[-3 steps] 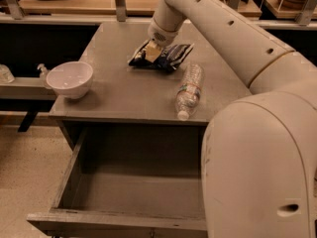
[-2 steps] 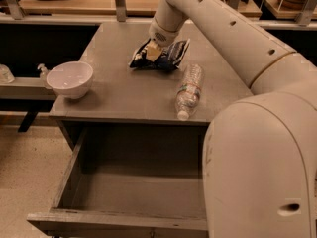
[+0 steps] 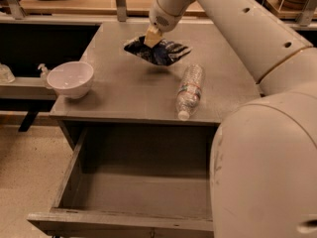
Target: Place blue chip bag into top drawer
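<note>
Over the table [image 3: 124, 93], blue chip bag [image 3: 164, 52] hangs, seemingly between fingers [image 3: 151, 36].

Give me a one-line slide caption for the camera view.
Gripper holds the blue chip bag over the table, behind the open top drawer.

Looking steeply down from beside the arm [image 3: 237, 29], close over surface [image 3: 124, 95] and top drawer [image 3: 124, 218]; gripper [image 3: 151, 37] upper centre, pinching blue chip bag [image 3: 167, 53].
</note>
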`<state>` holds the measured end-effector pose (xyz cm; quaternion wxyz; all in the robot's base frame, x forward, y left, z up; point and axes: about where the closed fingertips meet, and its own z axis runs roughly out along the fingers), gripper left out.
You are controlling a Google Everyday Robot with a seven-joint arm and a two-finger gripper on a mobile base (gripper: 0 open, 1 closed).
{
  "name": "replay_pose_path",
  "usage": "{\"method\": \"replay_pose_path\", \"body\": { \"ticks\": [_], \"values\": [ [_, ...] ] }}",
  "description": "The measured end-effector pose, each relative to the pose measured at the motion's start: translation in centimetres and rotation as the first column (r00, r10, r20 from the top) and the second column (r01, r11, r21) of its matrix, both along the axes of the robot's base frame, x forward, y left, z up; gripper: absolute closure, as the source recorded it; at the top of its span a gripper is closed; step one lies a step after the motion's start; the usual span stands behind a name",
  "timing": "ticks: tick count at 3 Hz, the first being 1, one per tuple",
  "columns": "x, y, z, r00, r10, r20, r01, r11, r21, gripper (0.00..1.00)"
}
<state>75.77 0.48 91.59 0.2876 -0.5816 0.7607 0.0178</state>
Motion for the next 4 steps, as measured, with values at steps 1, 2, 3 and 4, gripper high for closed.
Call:
{"method": "replay_pose_path", "body": {
  "ticks": [1,2,3,4],
  "values": [
    [-1.5,1.3,5.3,0.9940,0.053,0.096,-0.054,0.999,0.007,1.00],
    [-3.2,2.5,9.9,0.9815,0.070,0.178,-0.072,0.997,0.008,1.00],
    [-3.2,2.5,9.9,0.9815,0.070,0.178,-0.072,0.997,0.008,1.00],
    [-5.7,3.9,9.6,0.9731,0.152,0.173,-0.152,0.988,-0.013,1.00]
  ]
}}
